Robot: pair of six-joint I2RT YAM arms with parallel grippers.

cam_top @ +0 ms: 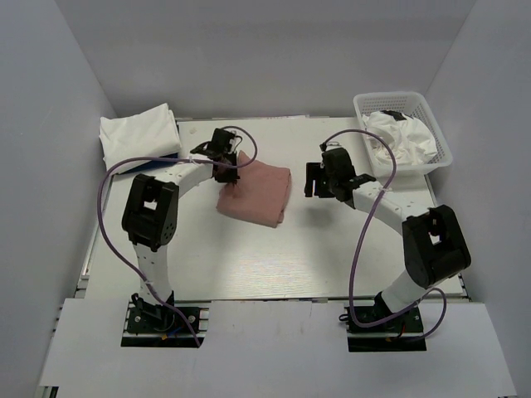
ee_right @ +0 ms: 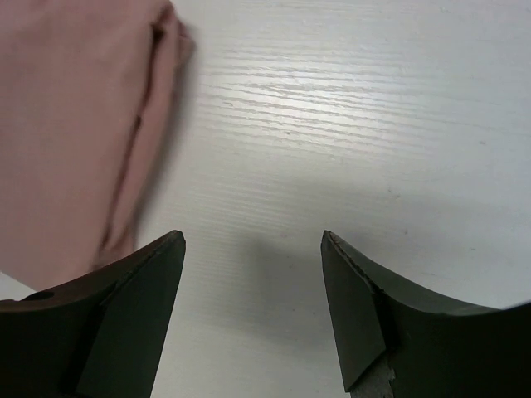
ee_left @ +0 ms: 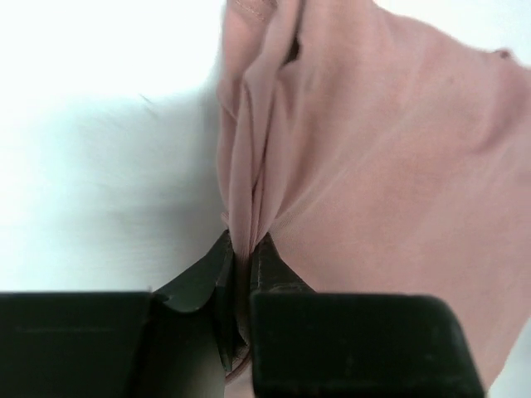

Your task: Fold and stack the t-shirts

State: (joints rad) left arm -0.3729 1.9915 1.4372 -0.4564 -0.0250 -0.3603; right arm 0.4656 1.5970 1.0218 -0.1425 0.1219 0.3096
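So, we've got the pink tee (cam_top: 255, 194) pinched mid-table.
Our left gripper (ee_left: 242, 249) is clamped on its bunched edge while our right gripper (ee_right: 251, 240) gapes wide just beside it over the white table (cam_top: 274, 257). Folded white tees (cam_top: 138, 133) sit far-left, a mesh basket (cam_top: 390, 96) holding a crumpled white tee (cam_top: 402, 137) far-right, grey walls (cam_top: 265, 50) around.

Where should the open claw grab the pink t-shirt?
Probably the right edge of the pink t-shirt, coming from the right: its stacked layers face the open right claw hovering beside it, and the left claw already pinches the opposite side.
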